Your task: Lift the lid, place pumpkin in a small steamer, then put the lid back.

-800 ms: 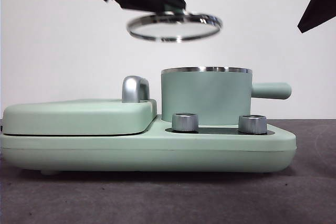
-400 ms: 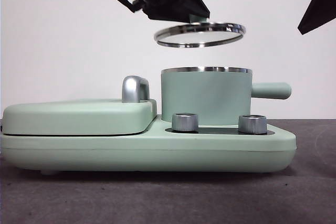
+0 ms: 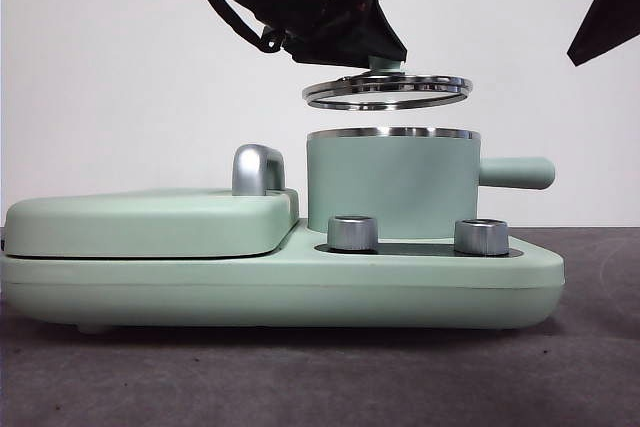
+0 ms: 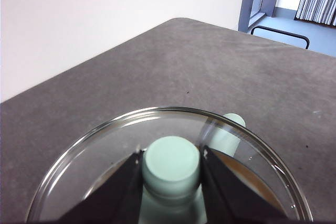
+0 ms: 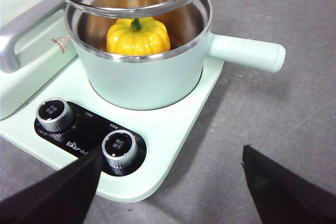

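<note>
Lid held just above the pot, ready to go back on.

The left gripper (image 4: 172,174) is clamped on the knob of the lid (image 3: 388,90); the lid should be centred over the steel rim and lowered level. The pumpkin (image 5: 138,36) sits inside the small steamer (image 3: 392,185). The right gripper (image 5: 168,192) waits nearby, jaws apart.

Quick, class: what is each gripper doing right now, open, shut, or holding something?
Left gripper: shut on the lid knob, above the steamer.
Right gripper: open, holding nothing.
</note>
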You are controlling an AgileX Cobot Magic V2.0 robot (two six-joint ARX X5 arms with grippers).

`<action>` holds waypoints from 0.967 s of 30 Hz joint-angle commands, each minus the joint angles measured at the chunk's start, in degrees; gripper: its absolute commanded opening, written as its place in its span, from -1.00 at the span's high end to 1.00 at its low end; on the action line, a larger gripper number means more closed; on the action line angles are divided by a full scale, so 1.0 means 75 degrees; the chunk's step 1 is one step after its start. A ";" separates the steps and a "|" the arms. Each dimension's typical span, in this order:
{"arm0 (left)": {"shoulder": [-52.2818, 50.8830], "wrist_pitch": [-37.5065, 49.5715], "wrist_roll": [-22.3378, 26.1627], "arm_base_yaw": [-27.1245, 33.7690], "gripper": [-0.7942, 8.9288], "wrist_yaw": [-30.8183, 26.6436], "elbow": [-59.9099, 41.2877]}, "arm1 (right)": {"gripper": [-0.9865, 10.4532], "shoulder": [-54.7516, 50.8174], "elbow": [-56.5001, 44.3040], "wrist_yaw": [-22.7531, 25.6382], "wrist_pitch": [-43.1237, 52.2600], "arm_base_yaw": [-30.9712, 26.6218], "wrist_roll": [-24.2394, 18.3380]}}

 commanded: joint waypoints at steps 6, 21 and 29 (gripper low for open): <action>0.0189 0.0265 0.0105 -0.0099 0.82 -0.0009 0.0221 | 0.11 0.0029 0.0009 0.0035 0.0047 0.0047 0.0073; 0.0344 -0.0137 0.0577 -0.0119 0.82 0.0128 0.0178 | 0.11 0.0029 0.0009 0.0038 0.0044 0.0047 0.0169; 0.0487 0.0131 0.0548 -0.0119 0.82 0.0312 0.0178 | 0.11 0.0029 0.0009 0.0187 0.0041 0.0047 0.0166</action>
